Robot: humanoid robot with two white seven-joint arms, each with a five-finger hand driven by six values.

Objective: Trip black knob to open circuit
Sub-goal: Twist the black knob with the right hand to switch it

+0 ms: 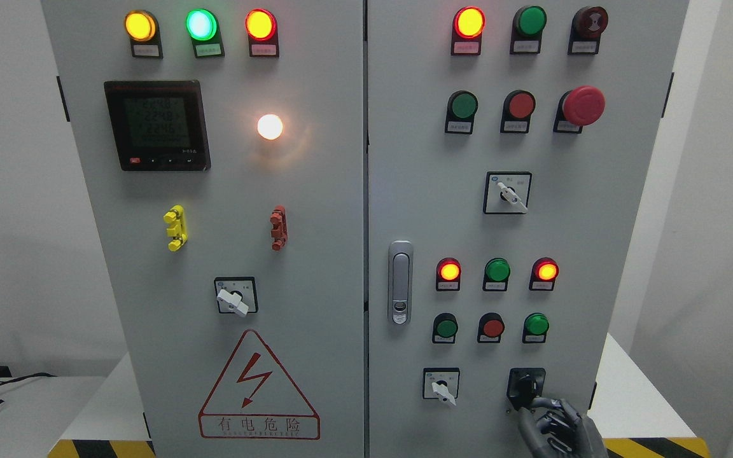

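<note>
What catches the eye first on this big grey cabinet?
Probably the glowing white lamp on the left door, beside the dark digital meter, and the big red mushroom button at upper right. At the bottom right, the robot's right hand reaches up to the black knob.

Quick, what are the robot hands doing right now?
Right robot hand: fingers closed around the black knob.
Left robot hand: not in the picture.

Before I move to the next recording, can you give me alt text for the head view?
The robot's right hand reaches up from the bottom edge with fingers on the black knob at the lower right of a grey electrical cabinet. The two doors carry lit indicator lamps, push buttons, selector switches and a meter.
</note>
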